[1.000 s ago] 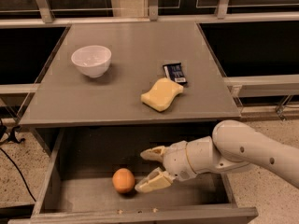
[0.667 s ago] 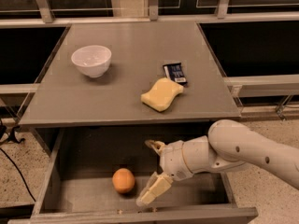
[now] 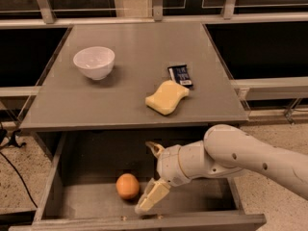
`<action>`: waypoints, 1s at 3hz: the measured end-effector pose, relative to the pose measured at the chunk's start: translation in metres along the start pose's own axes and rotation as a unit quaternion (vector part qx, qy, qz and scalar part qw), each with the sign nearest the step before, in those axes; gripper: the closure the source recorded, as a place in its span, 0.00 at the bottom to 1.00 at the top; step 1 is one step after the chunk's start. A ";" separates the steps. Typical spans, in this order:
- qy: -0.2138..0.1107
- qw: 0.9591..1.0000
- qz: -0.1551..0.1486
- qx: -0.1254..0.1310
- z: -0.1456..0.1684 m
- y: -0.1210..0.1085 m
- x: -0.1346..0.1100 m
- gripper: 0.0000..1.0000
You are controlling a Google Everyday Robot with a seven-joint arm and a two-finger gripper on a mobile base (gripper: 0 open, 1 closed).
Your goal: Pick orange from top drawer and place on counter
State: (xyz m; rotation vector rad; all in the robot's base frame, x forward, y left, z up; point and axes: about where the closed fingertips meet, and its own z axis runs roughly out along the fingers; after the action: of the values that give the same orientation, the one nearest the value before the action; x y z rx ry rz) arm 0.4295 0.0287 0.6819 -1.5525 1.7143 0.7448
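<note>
- Low in the frame, inside the open top drawer (image 3: pixel 50 186), the orange (image 3: pixel 127 186) sits on the grey floor, left of centre and close to the front wall.
- Just right of it is the pincer (image 3: pixel 145 177), spread wide and holding nothing. One finger points up near the underside of the tabletop (image 3: pixel 134 71). The other slants down beside the fruit, so near that I cannot tell whether they touch.
- I judge that the fruit is not yet between the fingers. Closing from here would likely catch only its right side and squirt it away leftward, since it is round and smooth with room to roll.
- A push with the lower finger leading could do the same. It could also jam that finger against the drawer's front wall, which lies close below it.
- Lifting straight up risks the upper finger or the white arm (image 3: pixel 240 153) striking the tabletop's front edge, and a knock could shake a weak hold loose.
- The yellow sponge (image 3: pixel 167 96) and a dark wrapped bar (image 3: pixel 181 75) take the tabletop's lower right, and the white bowl (image 3: pixel 94 61) its upper left. Set down carelessly near an edge, the orange could roll off.
</note>
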 end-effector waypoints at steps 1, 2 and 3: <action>0.005 1.000 -0.008 0.011 0.009 -0.003 -0.002 0.25; 0.007 1.000 -0.011 0.014 0.012 -0.004 -0.002 0.27; 0.007 1.000 -0.011 0.007 0.026 -0.001 0.004 0.32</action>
State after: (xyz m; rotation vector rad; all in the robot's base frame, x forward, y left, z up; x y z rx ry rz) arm 0.4334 0.0467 0.6630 -1.5674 1.7073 0.7099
